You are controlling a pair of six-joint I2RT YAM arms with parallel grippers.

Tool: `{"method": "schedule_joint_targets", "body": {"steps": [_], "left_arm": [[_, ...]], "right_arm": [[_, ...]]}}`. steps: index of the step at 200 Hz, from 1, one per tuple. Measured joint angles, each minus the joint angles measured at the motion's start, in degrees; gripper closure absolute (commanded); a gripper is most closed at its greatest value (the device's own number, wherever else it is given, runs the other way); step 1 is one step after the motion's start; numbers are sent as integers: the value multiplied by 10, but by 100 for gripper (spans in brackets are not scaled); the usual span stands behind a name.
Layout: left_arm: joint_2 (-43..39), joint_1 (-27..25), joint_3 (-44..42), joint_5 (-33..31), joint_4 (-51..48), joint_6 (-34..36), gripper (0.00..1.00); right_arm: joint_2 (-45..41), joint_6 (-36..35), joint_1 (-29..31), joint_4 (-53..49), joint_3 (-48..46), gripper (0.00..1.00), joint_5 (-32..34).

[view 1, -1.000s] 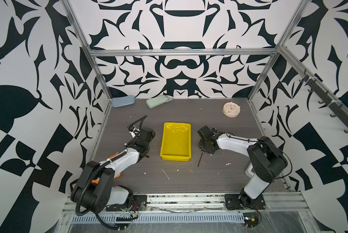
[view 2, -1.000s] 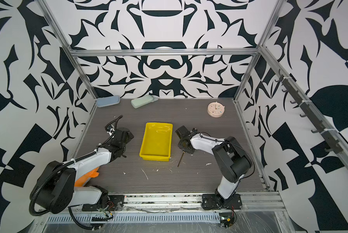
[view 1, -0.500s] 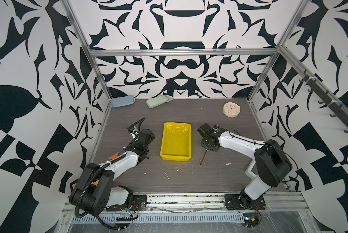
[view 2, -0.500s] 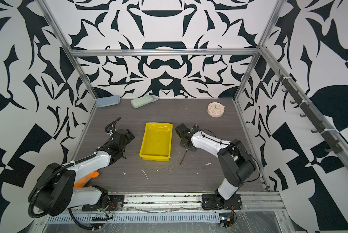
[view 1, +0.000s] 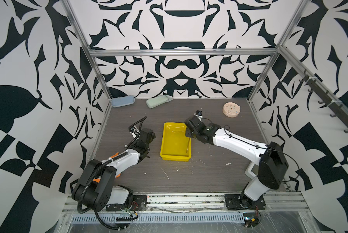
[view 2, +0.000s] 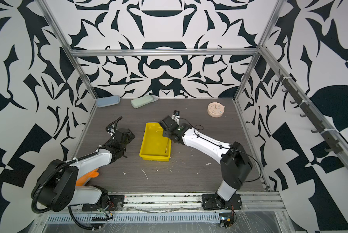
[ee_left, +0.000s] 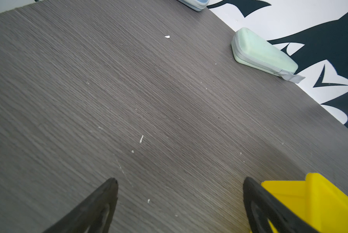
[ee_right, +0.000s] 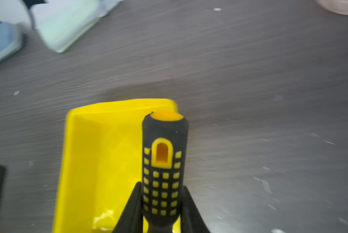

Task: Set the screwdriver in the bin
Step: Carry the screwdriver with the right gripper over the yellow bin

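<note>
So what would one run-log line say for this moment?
right claw: shut on screwdriver | screwdriver: held over bin, not released | left claw: open, empty, beside bin

In the right wrist view the screwdriver (ee_right: 164,171) runs off the picture's edge, shaft unseen; the green case (ee_right: 68,26), blue case (ee_right: 1,42) and clock (ee_right: 340,7) are blurred and cropped. In both top views the right gripper (view 1: 189,134) hides its handle. One of the left gripper's (ee_left: 180,179) fingers (ee_left: 257,197) covers part of the bin (ee_left: 314,201).
</note>
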Motion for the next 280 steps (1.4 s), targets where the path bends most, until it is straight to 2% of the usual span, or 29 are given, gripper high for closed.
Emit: {"method": "schedule_joint_targets", "body": {"steps": [47, 82, 143, 215, 265, 280], "left_arm": [[-2, 0, 2, -17, -12, -4, 1], [-10, 0, 2, -32, -16, -11, 1], [-10, 0, 2, -32, -16, -16, 1], [-10, 0, 2, -33, -17, -16, 1], [-10, 0, 4, -33, -19, -16, 1], [-10, 0, 5, -32, -19, -16, 1]], "right_arm": [[152, 13, 19, 7, 120, 93, -42], [217, 39, 15, -8, 141, 93, -70], [216, 59, 9, -26, 141, 93, -83], [222, 95, -12, -16, 140, 92, -166], [223, 102, -20, -20, 140, 89, -175], [223, 102, -23, -22, 140, 84, -178]]}}
